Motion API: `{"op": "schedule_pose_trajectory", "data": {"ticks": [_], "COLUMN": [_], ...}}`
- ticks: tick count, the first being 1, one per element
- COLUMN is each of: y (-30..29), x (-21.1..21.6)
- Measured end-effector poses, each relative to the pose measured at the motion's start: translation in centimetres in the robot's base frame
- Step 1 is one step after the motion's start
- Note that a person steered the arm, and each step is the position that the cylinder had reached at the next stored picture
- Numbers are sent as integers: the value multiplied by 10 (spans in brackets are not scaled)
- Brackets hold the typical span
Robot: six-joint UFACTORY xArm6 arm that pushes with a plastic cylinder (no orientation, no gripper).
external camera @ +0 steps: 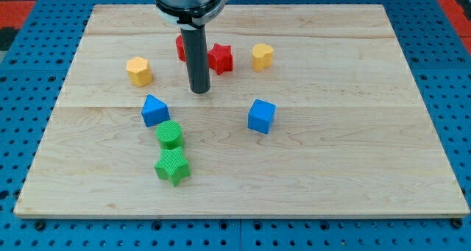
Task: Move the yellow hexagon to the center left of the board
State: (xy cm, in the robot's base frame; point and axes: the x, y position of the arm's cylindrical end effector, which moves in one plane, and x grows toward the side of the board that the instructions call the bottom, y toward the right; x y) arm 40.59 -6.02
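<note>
The yellow hexagon (pixel 138 71) lies on the wooden board (pixel 353 170), in its upper left part. My tip (pixel 200 91) rests on the board to the right of the hexagon and a little lower, well apart from it. A second yellow block (pixel 262 57), of rounded shape, lies at the upper middle, to the right of the rod.
A red star (pixel 220 58) sits just right of the rod, and a red block (pixel 180 47) is partly hidden behind the rod. A blue triangular block (pixel 154 110), a green cylinder (pixel 170 135) and a green star (pixel 172 166) lie below the hexagon. A blue cube (pixel 261 116) is at the centre.
</note>
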Motion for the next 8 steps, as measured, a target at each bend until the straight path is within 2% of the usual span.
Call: {"op": "schedule_pose_trajectory", "data": {"ticks": [2, 3, 4, 5, 8], "y": [2, -44, -64, -64, -64], "x": [-1, -7, -33, -60, -67]}}
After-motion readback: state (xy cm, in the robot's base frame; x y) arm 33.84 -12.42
